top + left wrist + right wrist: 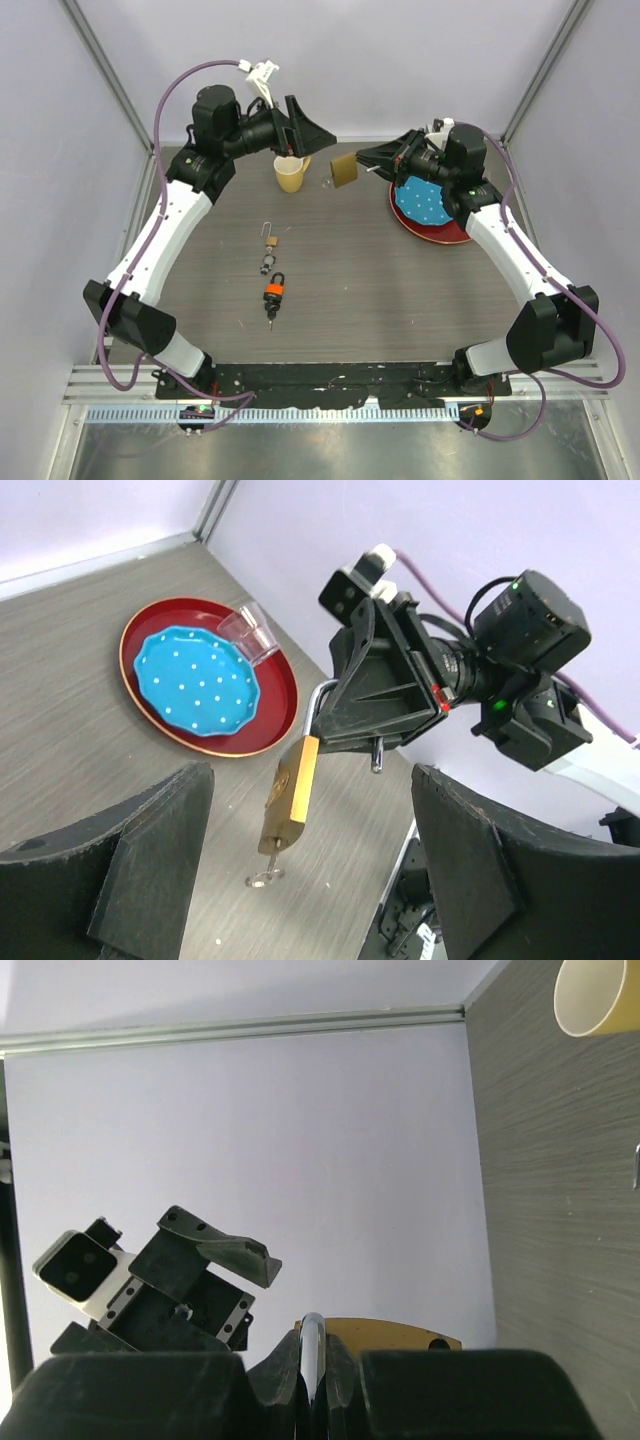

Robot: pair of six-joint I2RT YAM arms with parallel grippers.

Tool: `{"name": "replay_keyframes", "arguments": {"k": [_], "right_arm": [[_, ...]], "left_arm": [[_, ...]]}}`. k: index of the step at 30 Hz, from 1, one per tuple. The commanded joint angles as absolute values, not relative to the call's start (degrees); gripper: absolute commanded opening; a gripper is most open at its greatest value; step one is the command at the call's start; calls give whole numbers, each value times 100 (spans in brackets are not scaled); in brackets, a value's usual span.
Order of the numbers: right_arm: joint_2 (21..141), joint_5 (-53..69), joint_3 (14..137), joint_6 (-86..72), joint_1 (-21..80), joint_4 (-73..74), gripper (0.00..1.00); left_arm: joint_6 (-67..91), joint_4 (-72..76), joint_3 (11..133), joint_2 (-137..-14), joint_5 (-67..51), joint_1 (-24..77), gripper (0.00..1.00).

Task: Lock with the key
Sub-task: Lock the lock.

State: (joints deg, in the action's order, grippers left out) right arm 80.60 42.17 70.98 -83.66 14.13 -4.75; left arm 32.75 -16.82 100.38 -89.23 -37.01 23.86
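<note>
A brass padlock (290,795) hangs by its silver shackle (312,1345) from my right gripper (345,720), which is shut on the shackle. The shackle's free end is out of the body. A small key (265,877) sticks out of the padlock's underside. In the top view the padlock (344,170) hangs above the table's back middle, just left of my right gripper (364,158). My left gripper (306,138) is open and empty. It faces the padlock from the left, its fingers (150,855) wide apart on either side of it and clear of it.
A yellow cup (291,173) stands under my left gripper. A red plate (450,233) holding a blue dotted dish (424,200) and a clear cup (250,632) sits at the back right. A small padlock (270,240), keys (269,263) and an orange padlock (275,292) lie mid-table.
</note>
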Motion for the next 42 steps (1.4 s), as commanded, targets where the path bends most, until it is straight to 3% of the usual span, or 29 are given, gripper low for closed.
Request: {"name": "replay_keyframes", "arguments": {"k": [1,22,38,42], "right_arm": [[7646,4192,7251,-9448,1397,-1230,2],[7647,4131,7040,-9729,1310,-1186,2],[7594,4236,6794,-9923,1266,-1538,2],[7559,4254,6689,-9923,1257,-1573,2]], "left_arm": [[3665,-721,10002,-8999,-3761,2443,83],[3551,-800,9045,-9062,-3823,2971,62],[3990,-62,8658,-8983,-3876,2979,29],[4113,211,8587,-8930,-3815,2971,30]]}}
